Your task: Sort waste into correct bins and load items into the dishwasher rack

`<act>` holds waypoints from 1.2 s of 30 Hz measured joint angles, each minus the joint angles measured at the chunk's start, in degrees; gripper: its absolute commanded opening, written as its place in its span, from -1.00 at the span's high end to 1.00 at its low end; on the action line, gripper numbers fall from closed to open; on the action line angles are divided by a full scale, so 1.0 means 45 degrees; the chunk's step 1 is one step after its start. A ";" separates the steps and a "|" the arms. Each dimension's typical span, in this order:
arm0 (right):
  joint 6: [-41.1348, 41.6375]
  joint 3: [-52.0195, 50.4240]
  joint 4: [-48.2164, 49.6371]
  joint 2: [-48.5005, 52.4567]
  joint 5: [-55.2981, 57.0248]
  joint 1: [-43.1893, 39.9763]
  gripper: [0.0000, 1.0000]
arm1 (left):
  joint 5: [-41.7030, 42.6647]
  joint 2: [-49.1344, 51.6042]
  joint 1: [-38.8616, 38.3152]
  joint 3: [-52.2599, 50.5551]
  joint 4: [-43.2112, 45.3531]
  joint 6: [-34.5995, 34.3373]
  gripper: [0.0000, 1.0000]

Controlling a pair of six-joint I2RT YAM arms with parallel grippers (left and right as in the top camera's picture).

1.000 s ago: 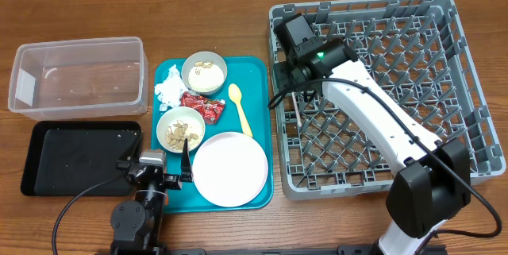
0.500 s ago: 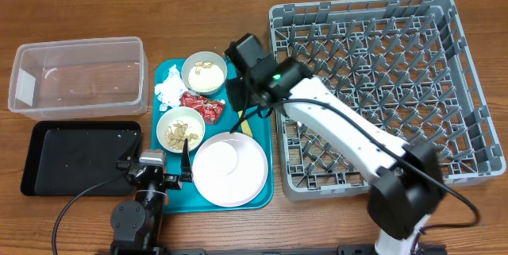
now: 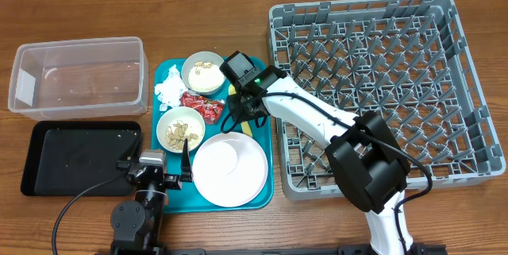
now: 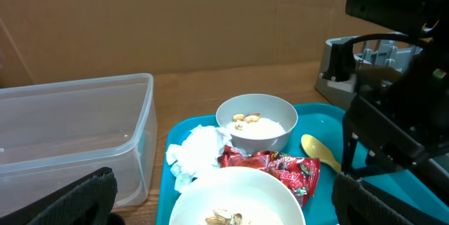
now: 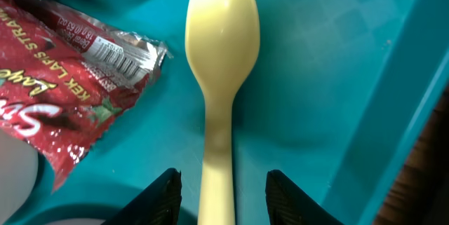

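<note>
The pale yellow spoon [image 5: 221, 36] lies on the teal tray [image 5: 323, 64], beside the red foil wrapper [image 5: 63, 85]. My right gripper [image 5: 224, 183] stands open low over the spoon's handle, one finger on each side with a gap at both. From overhead, the right gripper [image 3: 240, 113] hides most of the spoon [image 3: 247, 126]. The left gripper [image 4: 224, 207] stays open at the near edge of the tray, holding nothing, with the bowl of nut scraps [image 3: 180, 128] just ahead. The white plate [image 3: 230, 170], a second bowl [image 3: 204, 72] and the napkin [image 3: 169, 90] also rest on the tray.
The grey dishwasher rack [image 3: 361, 5] fills the right side and holds nothing. A clear tub [image 3: 79, 76] stands at the far left, with a black tray [image 3: 79, 156] in front of it. The right arm stretches from the rack's near edge across to the teal tray.
My right arm swung left from the rack's corner to the teal tray and came down around the spoon's handle, its jaws narrowing. The left arm has not moved.
</note>
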 measured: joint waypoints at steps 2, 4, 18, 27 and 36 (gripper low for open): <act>0.0005 0.0000 0.0029 0.0107 -0.0058 0.0000 0.14 | 0.0000 0.0000 0.0000 0.0000 0.0000 0.0000 -1.00; 0.0000 0.0000 0.0058 0.0219 -0.0087 0.0000 0.14 | 0.0000 0.0000 0.0000 0.0000 -0.0005 0.0000 -1.00; 0.0024 0.0005 0.0248 0.0622 0.0039 0.0000 0.61 | 0.0000 0.0000 0.0000 0.0000 -0.0005 0.0000 -1.00; 0.0049 0.0272 -0.0753 0.0602 0.0384 -0.0039 0.69 | 0.0000 0.0000 0.0000 0.0000 -0.0005 0.0000 -1.00; 0.0044 0.1268 -0.1511 -0.1146 0.0457 -0.0097 0.69 | 0.0000 0.0000 0.0000 0.0000 0.0000 0.0000 -1.00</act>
